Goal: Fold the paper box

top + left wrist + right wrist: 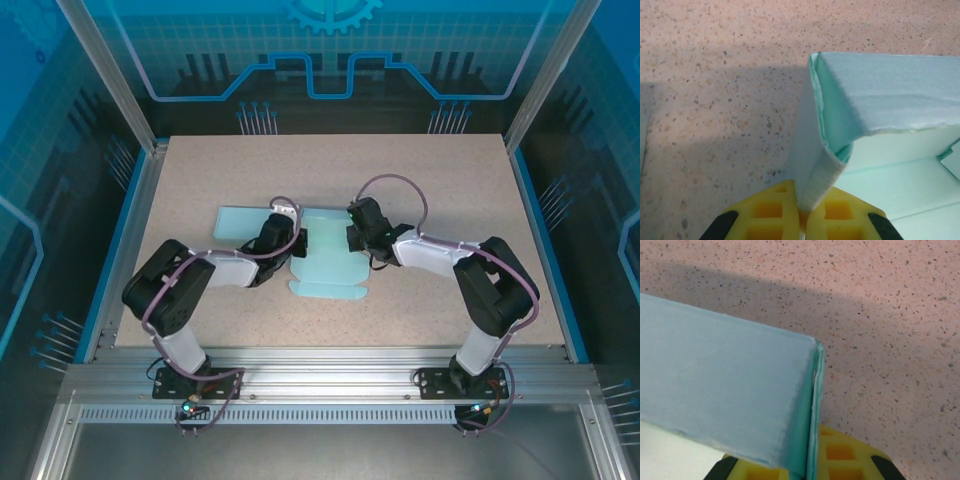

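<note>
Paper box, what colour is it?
The paper box is pale mint green, clearest in the left wrist view.

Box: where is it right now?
In the top view the box sits mid-table between the two arms. The left gripper pinches its left wall and the right gripper pinches its right wall.

I count one counter (420, 180). Two arms at its near edge: one left arm (200, 275), one right arm (480, 275). Two hands, left hand (291, 238) and right hand (353, 234), two yellow fingers (771, 214) on each, so four. One paper box (328, 265) mid-counter. One flat pale panel (238, 221) toward the left edge; separate sheet or box flap, I can't tell.
</note>
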{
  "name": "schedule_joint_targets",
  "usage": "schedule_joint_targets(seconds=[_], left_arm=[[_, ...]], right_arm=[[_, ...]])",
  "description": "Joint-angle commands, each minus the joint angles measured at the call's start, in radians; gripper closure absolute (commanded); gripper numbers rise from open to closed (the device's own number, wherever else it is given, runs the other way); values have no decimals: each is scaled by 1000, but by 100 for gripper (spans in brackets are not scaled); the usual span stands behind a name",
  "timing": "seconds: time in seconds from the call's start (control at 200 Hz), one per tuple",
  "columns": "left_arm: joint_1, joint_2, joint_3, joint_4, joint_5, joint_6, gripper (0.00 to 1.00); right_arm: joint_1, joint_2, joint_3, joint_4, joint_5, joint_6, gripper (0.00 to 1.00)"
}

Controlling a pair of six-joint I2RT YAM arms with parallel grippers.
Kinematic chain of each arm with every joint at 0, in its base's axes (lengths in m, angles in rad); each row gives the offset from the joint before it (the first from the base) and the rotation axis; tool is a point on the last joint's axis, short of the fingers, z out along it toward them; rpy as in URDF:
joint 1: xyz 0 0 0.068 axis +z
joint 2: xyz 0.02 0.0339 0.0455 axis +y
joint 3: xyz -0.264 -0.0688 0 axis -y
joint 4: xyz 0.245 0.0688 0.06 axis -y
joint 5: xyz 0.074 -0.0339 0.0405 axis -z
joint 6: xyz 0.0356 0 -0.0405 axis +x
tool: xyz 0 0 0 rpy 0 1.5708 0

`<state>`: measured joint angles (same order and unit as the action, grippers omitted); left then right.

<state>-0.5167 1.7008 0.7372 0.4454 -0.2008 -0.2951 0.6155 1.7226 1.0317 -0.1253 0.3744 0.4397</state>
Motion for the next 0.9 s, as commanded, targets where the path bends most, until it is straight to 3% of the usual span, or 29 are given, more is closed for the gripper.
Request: schedule_joint_targets(seconds=[0.0,0.14,0.39,0.54,0.775,0.89], left_arm=[[-3,-127,88,-246,70,-125,95],[-25,-212,134,-506,165,-269,94],[-95,-257,99,-672,213,-547,97],[-122,-293,63,-661,228,-672,96],[-126,-280,145,-846,146,-730,100],[-125,-245,166,-869,158,-751,100]], right_arm=[[25,-9,83,-247,-19,16,100],[29,14,215,-535,-57,12,100],[91,39,292,-844,5,10,100],[115,76,293,-905,71,18,100],[123,181,344,-909,138,3,98],[124,252,390,-920,167,-8,93]])
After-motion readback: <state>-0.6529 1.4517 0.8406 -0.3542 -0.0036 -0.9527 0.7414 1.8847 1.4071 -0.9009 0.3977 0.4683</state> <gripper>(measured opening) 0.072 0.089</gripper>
